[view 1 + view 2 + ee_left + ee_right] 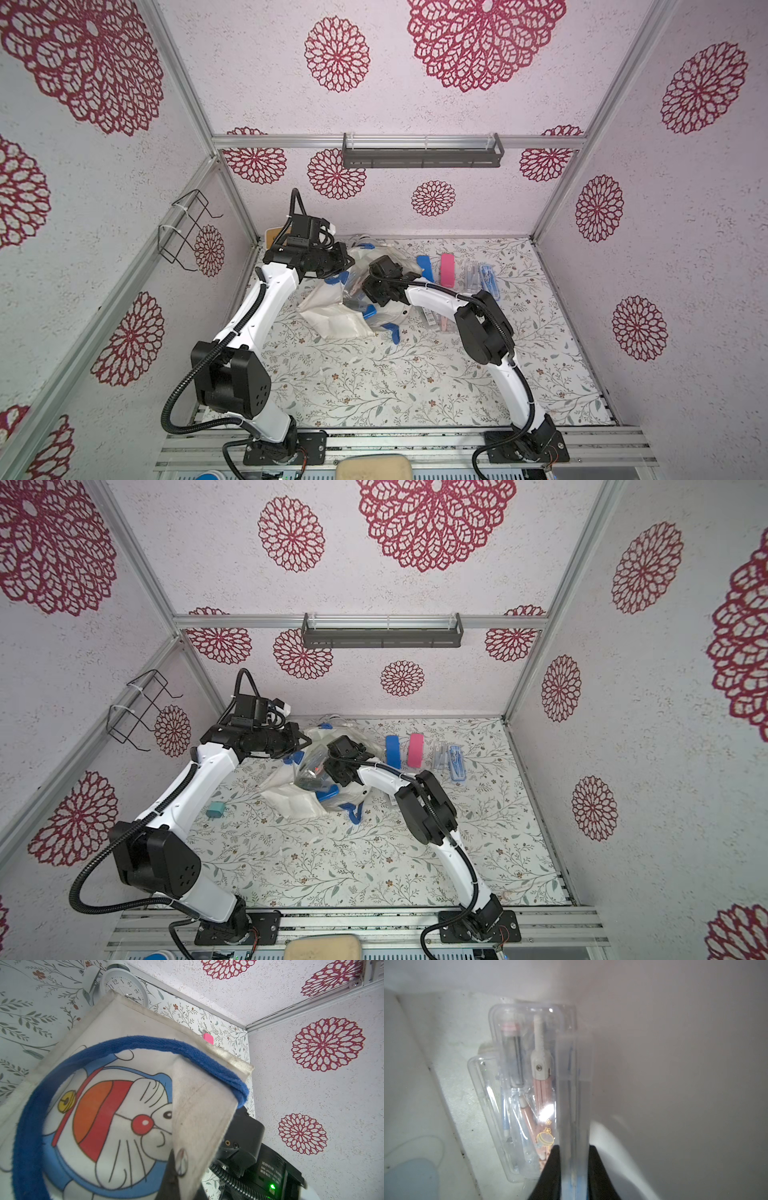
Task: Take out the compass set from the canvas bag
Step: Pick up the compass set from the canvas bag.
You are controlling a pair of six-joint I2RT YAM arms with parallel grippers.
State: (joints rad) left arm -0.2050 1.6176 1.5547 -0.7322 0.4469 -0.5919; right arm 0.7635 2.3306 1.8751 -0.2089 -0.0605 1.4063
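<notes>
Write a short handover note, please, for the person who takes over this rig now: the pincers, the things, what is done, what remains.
The left pincer is shut on the rim of the canvas bag and holds its mouth open.
The right pincer is inside the bag, jaws against both sides of an edge-on clear case, probably a compass set.
A second clear case with a pink compass lies beside it in the bag.
Done: bag opened, case gripped. Other clear cases lie on the table.
Left: lift the gripped case out and set it down.
</notes>
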